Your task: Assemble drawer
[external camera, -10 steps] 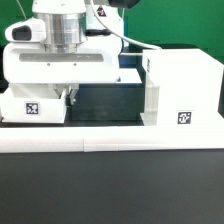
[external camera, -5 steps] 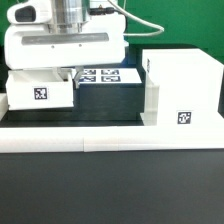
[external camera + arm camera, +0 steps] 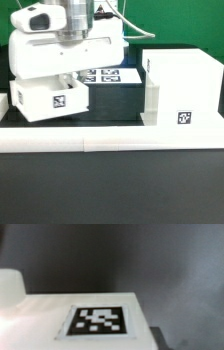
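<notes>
My gripper (image 3: 72, 44) is shut on a large white drawer part (image 3: 62, 62) and holds it above the black table at the exterior view's left. The part hangs level but turned, and its lower panel carries a marker tag (image 3: 58, 100). The fingertips are hidden by the part. In the wrist view a white panel of the part (image 3: 60, 308) with a tag (image 3: 98, 319) fills the picture close up, with dark table behind. A second white box-shaped drawer part (image 3: 182, 85) with a tag (image 3: 184, 117) stands on the table at the exterior view's right.
The marker board (image 3: 106, 75) lies flat on the table behind the held part. A long white ledge (image 3: 110, 141) runs along the front of the table. A white cable (image 3: 135, 40) hangs at the back.
The arm has risen with the white drawer part, which left the table and turned. The marker board behind it came into view.
</notes>
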